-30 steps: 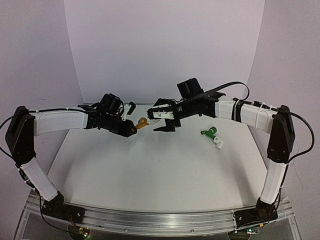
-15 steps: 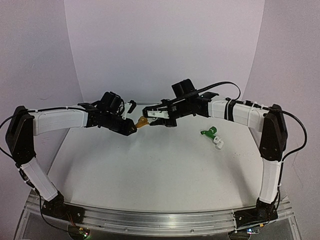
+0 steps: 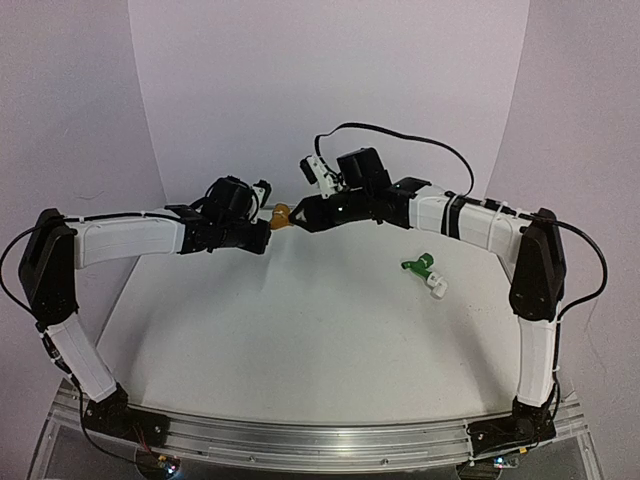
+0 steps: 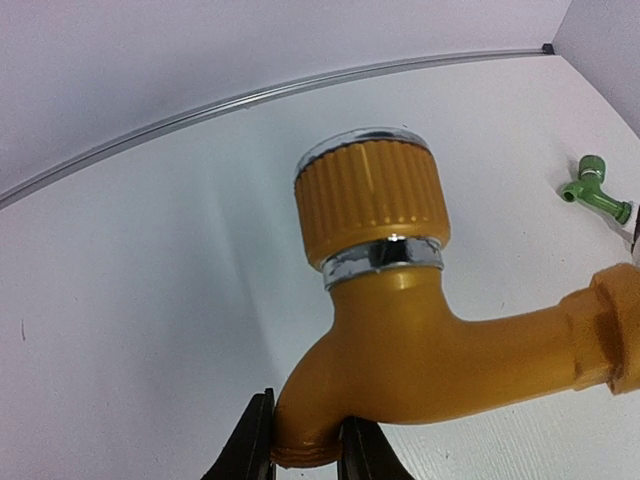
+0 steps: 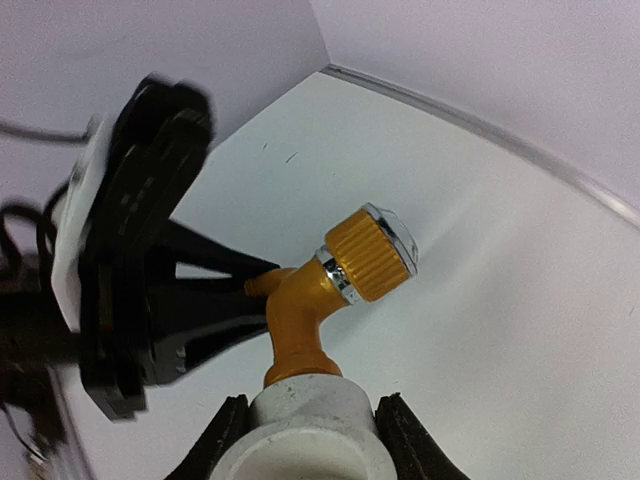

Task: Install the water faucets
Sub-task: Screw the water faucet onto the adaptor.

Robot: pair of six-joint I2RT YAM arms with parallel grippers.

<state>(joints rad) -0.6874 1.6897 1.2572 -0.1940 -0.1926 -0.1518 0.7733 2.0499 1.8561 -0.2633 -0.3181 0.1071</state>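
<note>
**Orange tap meets its fitting in mid-air**

Both arms are raised over the far middle of the table (image 3: 300, 340), working on one part between them. The left gripper (image 4: 305, 452) is clenched on the spout mouth of the orange-yellow faucet (image 4: 400, 330) and holds it clear of the surface, with its ribbed knob (image 4: 370, 200) pointing away from the fingers. The right gripper (image 5: 312, 440) is clamped around a white pipe fitting (image 5: 310, 425), whose end sits against the inlet end of the tap. The right wrist view shows the two parts touching and roughly in line, but it does not show whether any thread has engaged.

The green faucet (image 3: 418, 265) lies on its side on the table, well off to the right and away from both grippers. A second white fitting (image 3: 438, 288) is at its end, and from this height it is impossible to tell whether those two are joined.

The step in hand looks like mating the orange tap with its fitting. The next move probably calls for the right wrist to turn the fitting about the tap's axis while pressing lightly inward. The left arm would need to hold the spout firm against that twist. The main risk is the axes drifting apart, which could cross the thread or make the spout slip in the narrow left grip.
</note>
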